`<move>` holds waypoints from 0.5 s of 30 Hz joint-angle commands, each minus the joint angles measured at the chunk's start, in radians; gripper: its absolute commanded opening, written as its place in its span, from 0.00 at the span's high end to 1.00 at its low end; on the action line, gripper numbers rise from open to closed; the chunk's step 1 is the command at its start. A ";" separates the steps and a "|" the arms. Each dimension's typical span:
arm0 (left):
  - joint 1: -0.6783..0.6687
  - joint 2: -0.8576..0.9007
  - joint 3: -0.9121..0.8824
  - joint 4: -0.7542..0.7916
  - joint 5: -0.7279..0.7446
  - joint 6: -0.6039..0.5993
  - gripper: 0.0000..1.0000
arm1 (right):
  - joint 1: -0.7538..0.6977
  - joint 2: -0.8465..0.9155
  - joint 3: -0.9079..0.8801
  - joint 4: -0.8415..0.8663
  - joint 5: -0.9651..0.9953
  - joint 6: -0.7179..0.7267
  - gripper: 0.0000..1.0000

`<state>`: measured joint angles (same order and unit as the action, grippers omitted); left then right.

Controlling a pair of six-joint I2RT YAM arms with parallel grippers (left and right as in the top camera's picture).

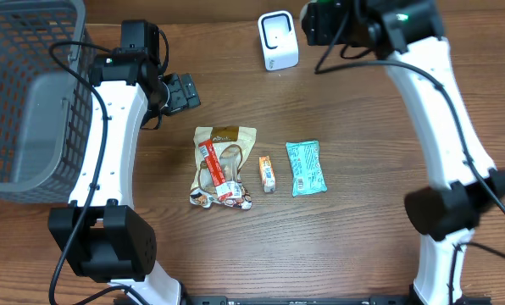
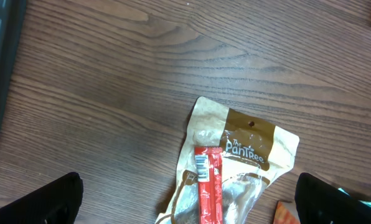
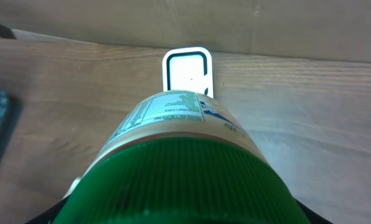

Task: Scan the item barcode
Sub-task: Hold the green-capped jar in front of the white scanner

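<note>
Dark wooden tabletop [image 1: 363, 127] is seen beneath both arms; a green-lidded jar [image 3: 179, 155] is gripped by the right gripper [image 1: 320, 24], and a white scanner [image 3: 187, 70] is stood just ahead of it; the left gripper [image 1: 183, 90] is held wide open and empty, with a tan pouch [image 2: 241, 155] and a red bar [image 2: 208, 180] laid below, between its fingers [image 2: 48, 199]; a grey basket [image 1: 15, 85] is set off to its left.
</note>
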<state>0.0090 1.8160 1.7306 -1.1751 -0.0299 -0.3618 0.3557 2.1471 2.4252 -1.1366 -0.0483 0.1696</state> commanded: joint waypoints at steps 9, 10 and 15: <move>0.002 -0.015 0.012 0.002 -0.003 0.023 0.00 | 0.015 0.200 0.015 0.304 -0.010 0.009 0.82; 0.004 -0.015 0.012 0.002 -0.003 0.022 0.00 | 0.015 0.215 0.015 0.332 -0.010 0.016 0.85; 0.004 -0.015 0.012 0.002 -0.003 0.023 0.00 | 0.015 0.289 0.014 0.491 -0.010 0.070 0.96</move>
<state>0.0090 1.8160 1.7306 -1.1744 -0.0303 -0.3618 0.3676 2.4039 2.4248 -0.7055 -0.0528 0.2024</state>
